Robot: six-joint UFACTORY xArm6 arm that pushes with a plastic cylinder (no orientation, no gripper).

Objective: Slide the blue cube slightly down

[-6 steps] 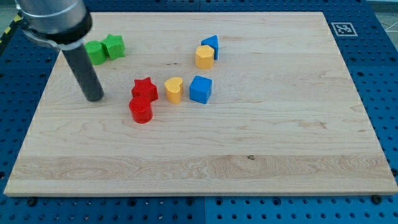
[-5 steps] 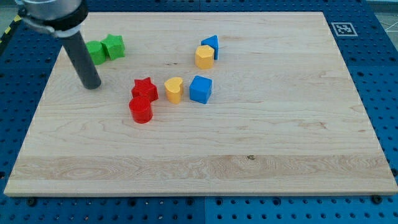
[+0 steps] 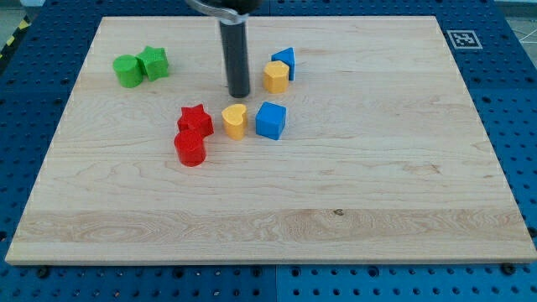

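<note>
The blue cube (image 3: 271,120) lies near the board's middle, just right of a yellow heart block (image 3: 235,121). My tip (image 3: 240,94) rests on the board above the yellow heart, up and to the left of the blue cube, not touching it. A yellow hexagon block (image 3: 274,76) sits to the tip's right, with a blue triangular block (image 3: 285,59) behind it.
A red star block (image 3: 195,119) and a red cylinder (image 3: 190,148) lie left of the yellow heart. Two green blocks (image 3: 141,66) sit at the view's top left. The wooden board (image 3: 336,210) rests on a blue pegboard table with a marker tag (image 3: 463,39) at the top right.
The rod has swept from the view's left, near the green blocks, rightward to a spot just above the yellow heart. No block has moved.
</note>
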